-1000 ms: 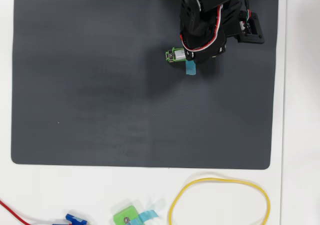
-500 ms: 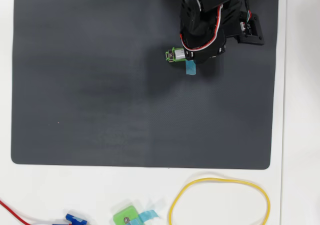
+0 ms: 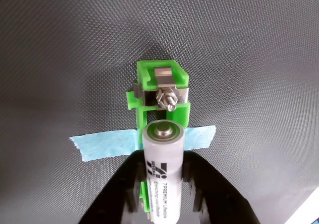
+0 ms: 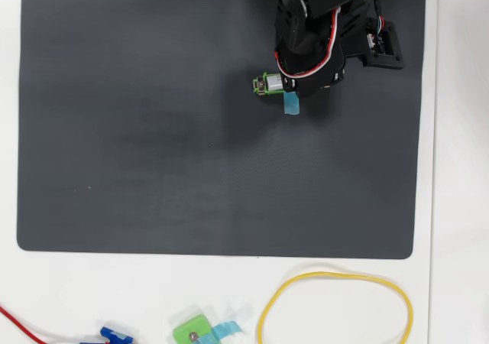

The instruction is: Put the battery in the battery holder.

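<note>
Bright-green battery holder [image 3: 162,92] lying on the dark mat [image 4: 153,130], fixed there by a light-blue tape strip [image 3: 102,145]. White-silver battery [image 3: 163,171] clamped between the black fingers [image 3: 202,184] of the gripper [image 3: 163,196], directly above the holder and in line with it, nub end toward the metal contact bolt [image 3: 167,98]. Whether already seated: cannot tell.

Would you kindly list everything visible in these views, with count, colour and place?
battery: one, white-silver, between the gripper fingers over the holder.
battery holder: one, bright green, on the mat under the arm.
tape strip: one, light blue, across the holder.
mat: one, dark grey, covering the table.
yellow loop: one, below the mat.
small green piece: one, bottom edge.
red wire: one, bottom left.
blue connector: one, bottom edge.
gripper: one, black, holding the battery.
</note>
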Controlling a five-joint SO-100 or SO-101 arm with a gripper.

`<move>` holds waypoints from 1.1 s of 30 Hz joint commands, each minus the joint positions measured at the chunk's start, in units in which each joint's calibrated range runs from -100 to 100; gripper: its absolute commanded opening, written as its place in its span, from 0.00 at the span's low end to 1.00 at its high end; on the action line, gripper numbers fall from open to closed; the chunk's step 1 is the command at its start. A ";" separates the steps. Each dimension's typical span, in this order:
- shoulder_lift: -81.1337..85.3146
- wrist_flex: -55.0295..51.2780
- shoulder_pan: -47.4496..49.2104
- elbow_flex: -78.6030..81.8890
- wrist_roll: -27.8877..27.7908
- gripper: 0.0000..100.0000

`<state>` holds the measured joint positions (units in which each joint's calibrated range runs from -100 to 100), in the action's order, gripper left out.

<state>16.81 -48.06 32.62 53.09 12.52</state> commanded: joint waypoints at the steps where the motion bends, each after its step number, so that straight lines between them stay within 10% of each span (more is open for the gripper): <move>1: 0.97 0.33 -1.02 -1.01 0.16 0.01; 12: 0.97 -0.19 -0.71 -0.40 0.06 0.27; 33: 14.45 -4.30 -1.02 0.48 -0.10 0.27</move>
<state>25.55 -50.90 32.62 53.81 12.52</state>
